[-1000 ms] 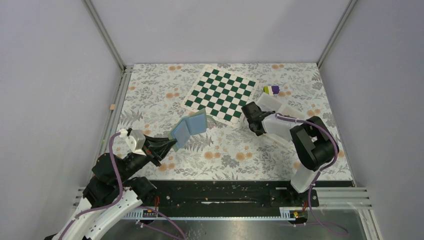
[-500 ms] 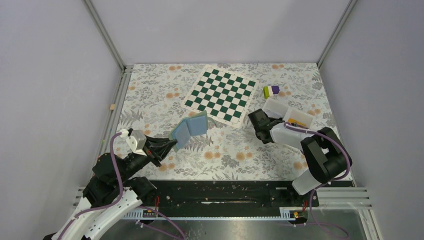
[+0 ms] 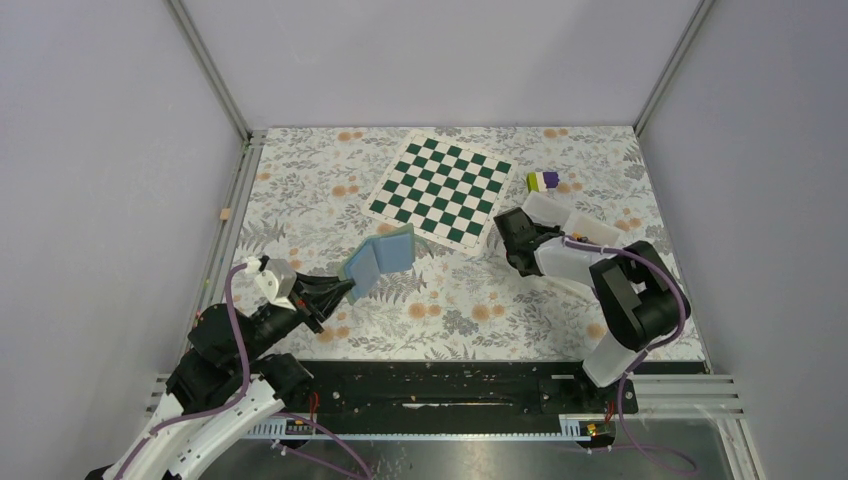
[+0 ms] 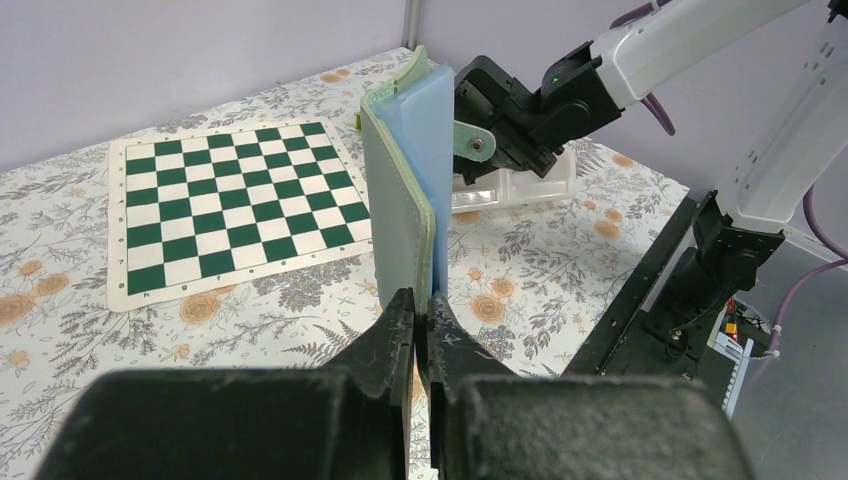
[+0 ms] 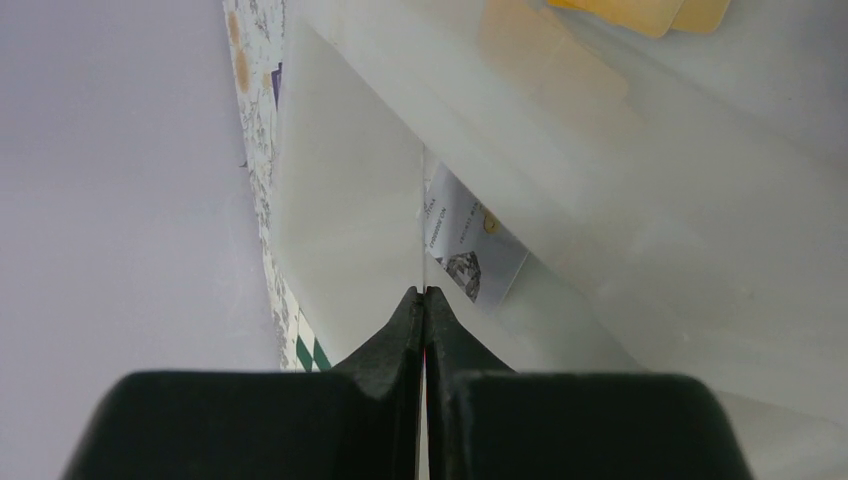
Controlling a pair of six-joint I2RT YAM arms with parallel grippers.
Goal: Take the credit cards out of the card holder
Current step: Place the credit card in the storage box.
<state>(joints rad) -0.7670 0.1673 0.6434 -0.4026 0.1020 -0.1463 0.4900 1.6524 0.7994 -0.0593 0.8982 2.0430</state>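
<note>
My left gripper (image 4: pixel 422 310) is clamped on the card holder's (image 4: pixel 400 210) bottom edge, standing it upright above the table (image 4: pixel 520 260); farther out my right gripper (image 5: pixel 424 292) pinches a pale card (image 5: pixel 422 220) edge-on over the white tray (image 5: pixel 340 230), where a printed card (image 5: pixel 470 250) and orange cards (image 5: pixel 640 12) lie

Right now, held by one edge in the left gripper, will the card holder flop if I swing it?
Probably not much: the card holder stands upright from the left gripper without sagging, so it looks fairly stiff. Its two leaves are hinged, so they may swing apart. Pinched only at its lower edge, it could pivot.
</note>
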